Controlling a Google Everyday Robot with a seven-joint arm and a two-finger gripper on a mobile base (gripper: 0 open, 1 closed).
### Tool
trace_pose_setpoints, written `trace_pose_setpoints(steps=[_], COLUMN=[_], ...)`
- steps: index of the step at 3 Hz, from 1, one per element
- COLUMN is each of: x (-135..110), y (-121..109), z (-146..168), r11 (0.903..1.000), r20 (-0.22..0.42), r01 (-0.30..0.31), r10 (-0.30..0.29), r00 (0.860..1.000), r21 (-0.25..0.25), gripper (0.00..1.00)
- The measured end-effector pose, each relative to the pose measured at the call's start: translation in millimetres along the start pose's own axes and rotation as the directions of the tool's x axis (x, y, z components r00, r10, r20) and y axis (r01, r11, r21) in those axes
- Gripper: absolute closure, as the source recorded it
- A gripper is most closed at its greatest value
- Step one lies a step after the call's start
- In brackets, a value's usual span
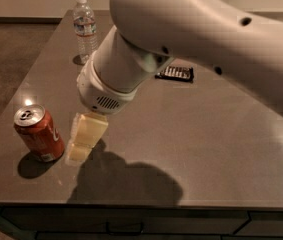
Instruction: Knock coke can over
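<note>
- Camera view: the coke can (38, 134) stands upright near the front-left corner of the table (206, 149), silver top and pull tab facing up.
- The gripper (79, 152) hangs just beside the can's right side, low over the tabletop. Its cream fingers are wide open and carry nothing. It is not touching the can.
- The step in hand looks like the final approach, as the can is not yet tipped.
- The next move probably calls for a sideways sweep to the left into the can's body. A low strike might only slide it toward the nearby table edge.
- The water bottle (85, 29) and the black snack bar packet (176, 74) sit well apart, farther back.
</note>
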State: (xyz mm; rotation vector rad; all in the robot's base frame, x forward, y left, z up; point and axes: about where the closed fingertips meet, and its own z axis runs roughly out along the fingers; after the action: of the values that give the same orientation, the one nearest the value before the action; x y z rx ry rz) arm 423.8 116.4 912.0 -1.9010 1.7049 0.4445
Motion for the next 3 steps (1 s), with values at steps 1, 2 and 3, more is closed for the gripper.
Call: trace_pose_setpoints(steps=[1,2,3], x=[-17,-27,-35], y=[0,-6,-13], z=[24,44,59], r11=[0.9996,0.9985,0.9968], r20=[0.007,0.012,0.035], r01=[-0.015,-0.022,-0.028], r10=[0.015,0.023,0.031], r00=[1.0,1.0,0.999], r21=[-0.024,-0.051,-0.076], gripper=[0.0,0.0,0.0])
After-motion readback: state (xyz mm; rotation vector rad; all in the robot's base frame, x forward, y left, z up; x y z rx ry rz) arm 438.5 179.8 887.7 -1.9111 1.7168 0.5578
